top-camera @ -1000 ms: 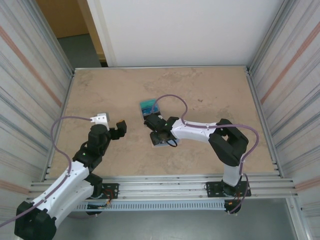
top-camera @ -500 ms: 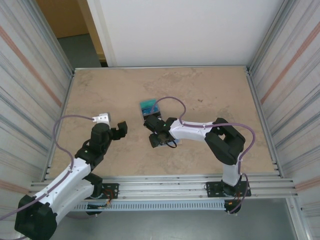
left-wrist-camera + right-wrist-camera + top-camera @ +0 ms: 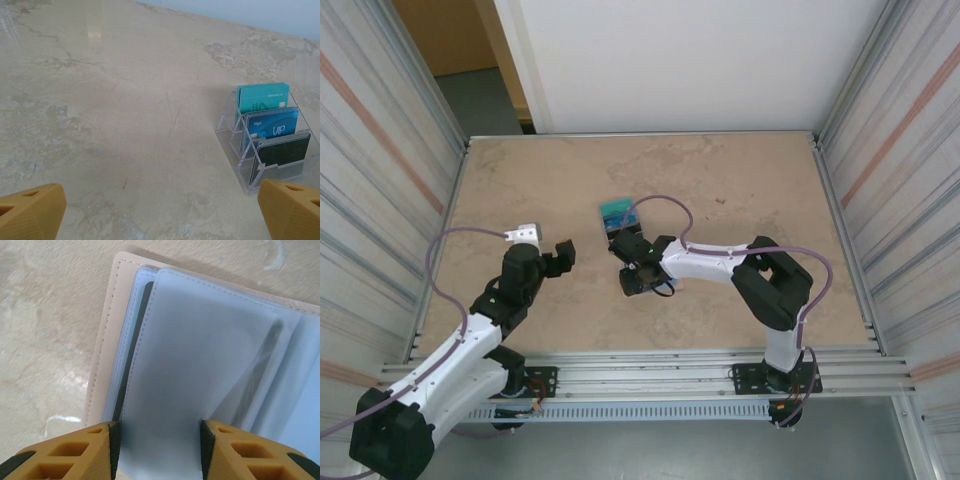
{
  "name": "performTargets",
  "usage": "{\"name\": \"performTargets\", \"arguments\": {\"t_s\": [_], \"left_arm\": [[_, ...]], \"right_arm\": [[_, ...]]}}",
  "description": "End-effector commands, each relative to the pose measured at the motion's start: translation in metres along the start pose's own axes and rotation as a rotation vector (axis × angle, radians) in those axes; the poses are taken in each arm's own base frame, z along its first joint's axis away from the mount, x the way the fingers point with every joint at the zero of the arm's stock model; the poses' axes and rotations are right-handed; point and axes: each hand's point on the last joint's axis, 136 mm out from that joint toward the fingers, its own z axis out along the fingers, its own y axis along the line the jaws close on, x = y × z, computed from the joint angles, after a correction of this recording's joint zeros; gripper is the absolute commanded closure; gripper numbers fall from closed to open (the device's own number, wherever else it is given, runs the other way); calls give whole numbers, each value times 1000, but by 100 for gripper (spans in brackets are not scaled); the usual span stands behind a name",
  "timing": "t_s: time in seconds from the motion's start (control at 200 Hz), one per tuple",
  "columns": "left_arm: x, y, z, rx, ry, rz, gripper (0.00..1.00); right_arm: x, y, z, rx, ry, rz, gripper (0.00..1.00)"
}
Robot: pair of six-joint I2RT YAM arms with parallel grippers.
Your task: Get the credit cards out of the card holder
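The card holder [image 3: 102,340] lies open at mid-table, its tan rim to the left and its pale blue sleeves [image 3: 200,330] fanned up. A dark edge [image 3: 131,355], likely a card, shows inside the left pocket. The right gripper [image 3: 157,429] sits directly over the holder with its jaws partly closed on either side of one sleeve leaf; whether they pinch it I cannot tell. To do this step well, the grip should land on the card itself rather than the floppy plastic, then draw along the pocket's opening, or the whole holder may lift. Just beyond, on the far side, a clear stand [image 3: 232,150] holds teal, blue and dark credit cards [image 3: 270,125]. The left gripper [image 3: 160,207] hangs wide open to the left, free to pin the holder.
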Motion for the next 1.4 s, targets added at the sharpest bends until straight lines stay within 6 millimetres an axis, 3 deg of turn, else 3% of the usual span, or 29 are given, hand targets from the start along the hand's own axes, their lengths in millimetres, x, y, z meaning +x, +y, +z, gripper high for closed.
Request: {"name": "performTargets", "arguments": {"t_s": [0.0,0.276,0.436,1.097,1.398], "left_arm": [[-14,-1,-3,-3,-25,-25,1],[-15,-1,-4,-5,-27,-25,1],[-16,-1,-4,-6,-28,-27,1],[-20,-5,-6,10,-26,-24,1],[-25,-7,-7,13,-33,-18,1]], "right_arm": [[36,7,2,-79,132,-29,55],[52,6,-9,-112,178,-71,56],[45,2,-9,-96,157,-54,56],[21,-7,-26,-12,37,-25,82],[11,-21,-38,75,-22,-13,77]]}}
